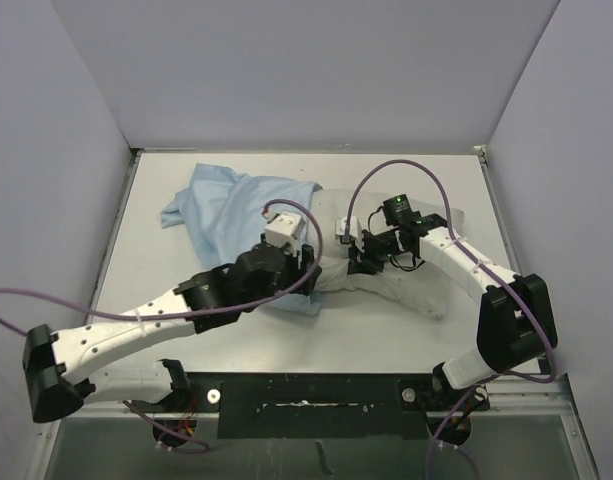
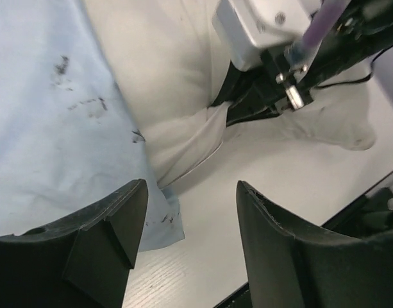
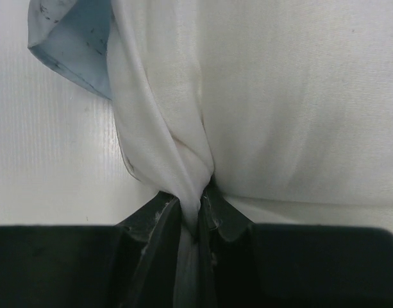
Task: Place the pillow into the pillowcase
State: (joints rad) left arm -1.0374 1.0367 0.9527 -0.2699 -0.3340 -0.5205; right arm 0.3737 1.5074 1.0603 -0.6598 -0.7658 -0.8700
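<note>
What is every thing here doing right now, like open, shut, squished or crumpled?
Pillow: plump, mostly outside the pillowcase, one fold pinched.
Pillowcase: crumpled and wrinkly, lying loose, not gripped.
Left end effector: open, nothing between its fingers.
Right end effector: shut on a fold of the pillow.

Matt off-white cloth pillow (image 3: 299, 96), thin wrinkled light-blue cloth pillowcase (image 1: 231, 205), smooth white table (image 1: 406, 340)
</note>
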